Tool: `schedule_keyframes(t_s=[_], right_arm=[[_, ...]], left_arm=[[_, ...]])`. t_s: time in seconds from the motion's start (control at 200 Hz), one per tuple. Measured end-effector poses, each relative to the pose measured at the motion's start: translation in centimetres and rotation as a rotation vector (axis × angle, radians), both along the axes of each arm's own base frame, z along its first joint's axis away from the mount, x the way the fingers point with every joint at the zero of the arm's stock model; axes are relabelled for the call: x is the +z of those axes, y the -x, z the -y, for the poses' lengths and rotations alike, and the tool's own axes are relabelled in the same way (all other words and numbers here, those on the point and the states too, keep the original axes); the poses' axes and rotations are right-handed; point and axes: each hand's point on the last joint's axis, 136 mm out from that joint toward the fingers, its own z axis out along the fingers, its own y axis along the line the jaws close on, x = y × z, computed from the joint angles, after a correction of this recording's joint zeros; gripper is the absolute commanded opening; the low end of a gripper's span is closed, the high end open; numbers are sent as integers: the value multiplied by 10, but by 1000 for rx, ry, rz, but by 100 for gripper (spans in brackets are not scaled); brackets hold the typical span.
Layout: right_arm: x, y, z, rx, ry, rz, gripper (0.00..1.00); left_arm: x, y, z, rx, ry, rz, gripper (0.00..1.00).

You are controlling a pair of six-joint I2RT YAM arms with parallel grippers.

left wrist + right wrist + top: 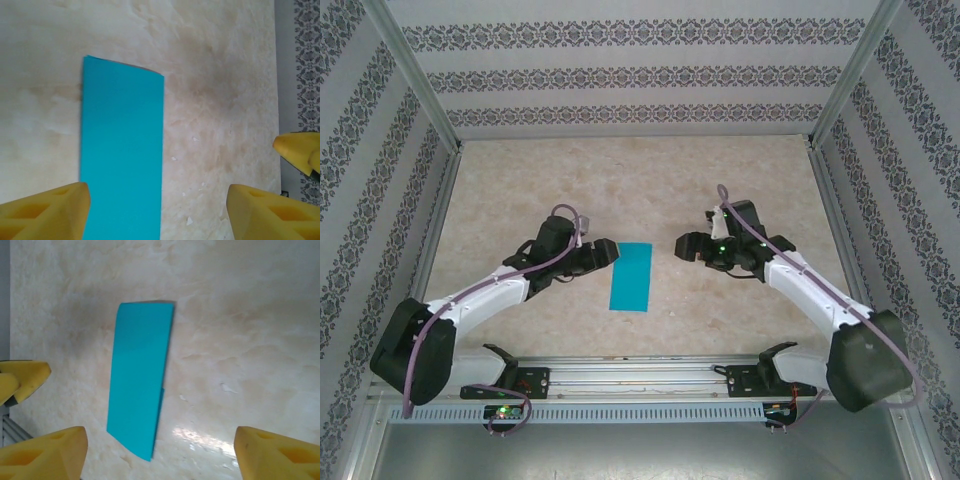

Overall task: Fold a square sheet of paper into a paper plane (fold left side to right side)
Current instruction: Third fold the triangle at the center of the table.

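The square sheet of paper (632, 277) lies flat in the middle of the table as a narrow teal rectangle, folded in half with its layers slightly offset at one long edge. A paper plane is out of view. My left gripper (602, 251) stands open just left of the sheet's far end, touching nothing. In the left wrist view the sheet (122, 150) runs beside the left yellow finger (50, 210). My right gripper (683, 246) stands open a little to the right of the sheet, apart from it. The right wrist view has the sheet (140, 380) ahead, left of centre.
The beige marbled tabletop (740, 180) is boxed in by patterned walls (620, 75) at the back and both sides. A metal rail (640, 375) runs along the near edge between the arm bases. Small white flecks (190, 220) dot the table near the sheet.
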Motion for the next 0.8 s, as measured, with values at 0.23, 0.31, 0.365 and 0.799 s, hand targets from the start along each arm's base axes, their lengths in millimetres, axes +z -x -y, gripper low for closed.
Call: schedule_keyframes(t_s=[0.23, 0.31, 0.365, 0.799], right_arm=[[-19, 2, -18, 36, -6, -71, 54], [-25, 1, -21, 34, -9, -87, 46], [-28, 0, -25, 38, -14, -93, 41], [-62, 2, -62, 88, -39, -163, 0]], left_arm=[[-5, 4, -16, 36, 29, -20, 67], [-4, 4, -19, 40, 35, -18, 67], [-2, 4, -20, 42, 38, -16, 66], [-6, 5, -24, 44, 46, -31, 58]])
